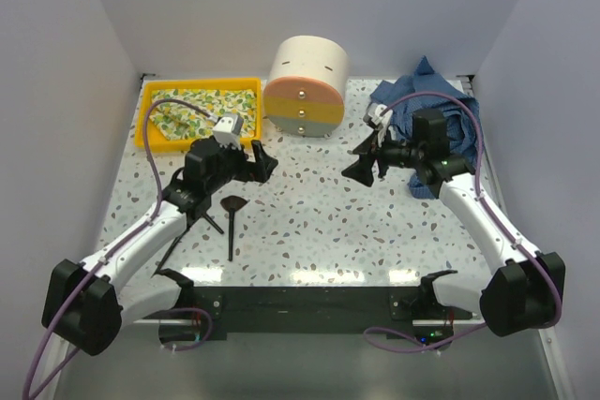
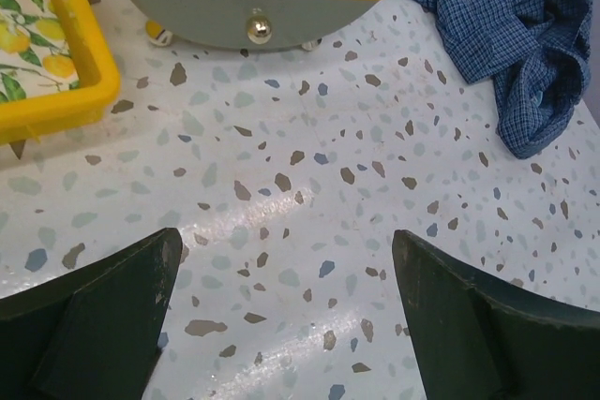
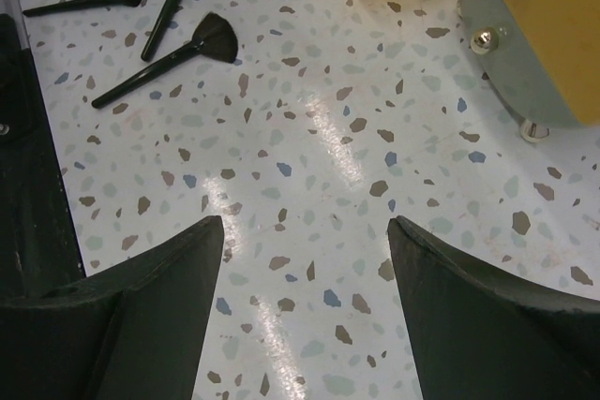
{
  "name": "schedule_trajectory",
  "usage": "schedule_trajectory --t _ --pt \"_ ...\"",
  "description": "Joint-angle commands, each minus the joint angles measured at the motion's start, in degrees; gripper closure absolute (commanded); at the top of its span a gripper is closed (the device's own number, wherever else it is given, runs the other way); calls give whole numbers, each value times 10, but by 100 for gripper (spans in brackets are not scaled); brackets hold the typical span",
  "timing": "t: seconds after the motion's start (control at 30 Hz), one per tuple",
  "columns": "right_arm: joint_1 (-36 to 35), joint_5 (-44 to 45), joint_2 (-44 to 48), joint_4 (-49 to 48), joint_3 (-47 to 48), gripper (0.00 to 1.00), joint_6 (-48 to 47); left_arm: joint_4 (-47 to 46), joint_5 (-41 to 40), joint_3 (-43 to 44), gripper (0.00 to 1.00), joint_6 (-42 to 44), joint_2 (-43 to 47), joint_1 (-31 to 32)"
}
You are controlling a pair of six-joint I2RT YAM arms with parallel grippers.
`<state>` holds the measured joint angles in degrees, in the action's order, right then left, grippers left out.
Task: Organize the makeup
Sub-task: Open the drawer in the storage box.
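The left gripper [image 1: 261,163] hung released above the speckled table [image 1: 319,222] at left of centre, its dark fingers [image 2: 112,316] spread wide with only bare tabletop between them (the wrist view showed this plainly). The right gripper [image 1: 362,169] faced it from the right, likewise unclenched and grasping nothing, its fingers [image 3: 469,316] well apart over the table.

The makeup in view lay on the near-left part of the table, beside the left arm. The fan-headed brush [image 1: 232,229] lay flat with its head toward the far side and its handle pointing near. A second brush [image 1: 214,224] lay slanted just to its left, and a third brush [image 1: 172,252] lay farther left, close against the arm. All three were apart from both grippers.

At the far left stood a yellow tray [image 1: 145,126] holding a leaf-patterned cloth [image 1: 202,105]. A round drawer unit [image 1: 305,91] with small metal knobs stood at the far centre, just right of the tray. A crumpled blue cloth [image 1: 431,91] lay at the far right, behind the right arm
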<state>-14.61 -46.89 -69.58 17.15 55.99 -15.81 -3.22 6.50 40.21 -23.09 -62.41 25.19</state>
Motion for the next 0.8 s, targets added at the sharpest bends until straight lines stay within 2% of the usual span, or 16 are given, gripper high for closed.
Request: schedule_trajectory --t 0.0,0.37,0.77 --pt "5 -31 19 -41 -4 25 8 -92 29 -18 0 -54 -35 -2" --pt "7 -38 16 -42 -8 25 5 -172 68 -25 0 -98 -111 1" --pt "8 -41 16 -41 -7 25 3 -215 55 3 0 -122 -198 31"
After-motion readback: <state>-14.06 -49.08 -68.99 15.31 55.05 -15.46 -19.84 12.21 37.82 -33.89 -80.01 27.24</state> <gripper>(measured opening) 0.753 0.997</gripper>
